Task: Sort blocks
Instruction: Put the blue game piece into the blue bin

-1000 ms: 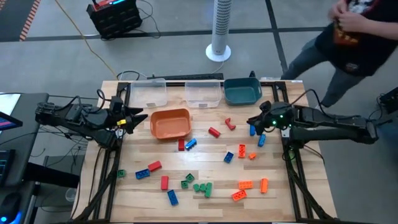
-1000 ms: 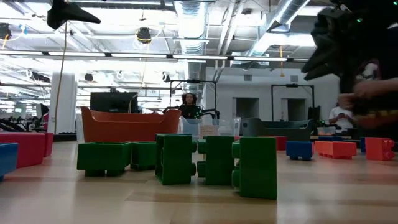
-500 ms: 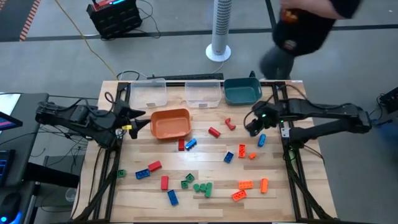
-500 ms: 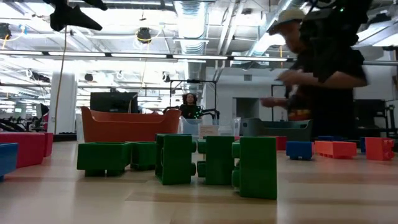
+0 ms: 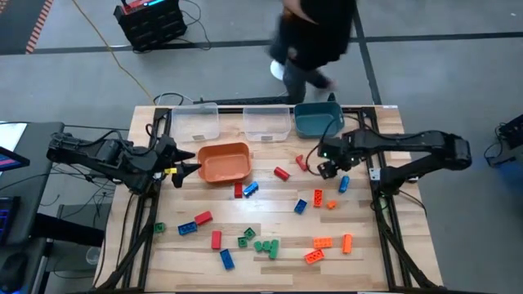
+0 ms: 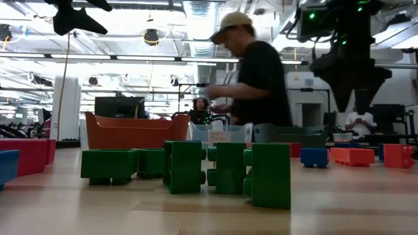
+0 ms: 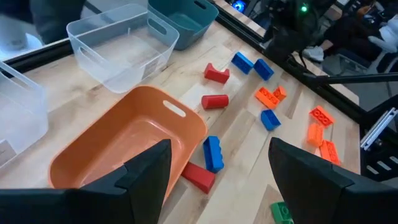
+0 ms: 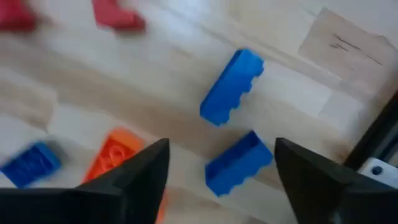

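right gripper (image 5: 328, 169) hung over the tabletop (image 5: 376, 253) just below the teal bin (image 5: 318, 120), fingers spread wide w/ nothing between them. in the right wrist view two blue blocks (image 8: 232, 85) lay on the wood beyond the fingers, apart from the gripper; an orange block (image 8: 115, 158) and another blue one (image 8: 31, 163) sat nearby, red ones blurred farther off. left gripper (image 5: 189, 162) hovered just beside the orange bin (image 5: 223, 161), on its left side, fingers parted & empty; its wrist view looked past them into that bin, which held nothing visible.

blocks were scattered over the tabletop, none seen in any bin. near the orange bin: a red block (image 5: 238, 190) touching a blue one (image 5: 251, 189). mid-tabletop: red pieces (image 5: 282, 173), a blue block (image 5: 300, 206), orange blocks (image 5: 318, 197). by the right gripper: a blue block (image 5: 344, 183). front area: green blocks (image 5: 265, 246) clustered, a red block (image 5: 216, 239), a blue block (image 5: 226, 259), a red/blue pair (image 5: 194, 222), one green (image 5: 158, 228) near the left edge, orange blocks (image 5: 323, 243) at front right.

two clear bins (image 5: 196, 122) stood along the back edge left of the teal bin. a person (image 5: 310, 37) in a dark top was passing behind the tabletop; the low view showed them w/ a cap, beyond the green blocks up close.
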Controlling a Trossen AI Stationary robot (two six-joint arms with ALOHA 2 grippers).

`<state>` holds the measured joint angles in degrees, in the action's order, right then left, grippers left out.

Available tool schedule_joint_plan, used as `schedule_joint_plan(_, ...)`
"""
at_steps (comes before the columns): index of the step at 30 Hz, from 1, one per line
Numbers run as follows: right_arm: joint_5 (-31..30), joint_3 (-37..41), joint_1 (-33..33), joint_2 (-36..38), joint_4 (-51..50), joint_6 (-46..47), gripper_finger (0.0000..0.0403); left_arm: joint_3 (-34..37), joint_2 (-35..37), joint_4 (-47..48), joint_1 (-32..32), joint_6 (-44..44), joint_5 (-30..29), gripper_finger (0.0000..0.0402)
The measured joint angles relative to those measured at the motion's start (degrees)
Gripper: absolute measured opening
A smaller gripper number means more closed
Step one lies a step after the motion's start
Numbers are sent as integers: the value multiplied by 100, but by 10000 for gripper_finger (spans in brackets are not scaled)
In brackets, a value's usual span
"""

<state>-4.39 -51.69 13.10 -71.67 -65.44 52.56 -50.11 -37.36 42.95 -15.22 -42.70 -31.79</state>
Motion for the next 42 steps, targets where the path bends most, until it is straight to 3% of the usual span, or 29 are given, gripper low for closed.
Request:
schedule_joint_plan(7, -278, 350, 745, -270, 654, -33, 352, 0, -2, 5, 0, 0, 0, 261)
schedule_joint_plan(19, 24, 1567, 739, -271, 2316, 302, 333, 1, -10, 14, 0, -87, -38, 261)
schedule_joint_plan(24, -112, 1769, 626, -270, 2465, 444, 314, 2, -13, 14, 91, -82, -70, 261)
schedule_joint_plan(30, -172, 1832, 554, -270, 2506, 258, 242, 2, -13, 12, 293, 123, -73, 261)
schedule_joint_plan(39, 278, 1680, 609, -220, 2410, -288, 51, 2, -13, 8, 393, -14, 114, 261)
schedule_joint_plan(42, 323, 1262, 736, -90, 2292, -741, 43, 2, -13, 7, 393, -91, 230, 261)
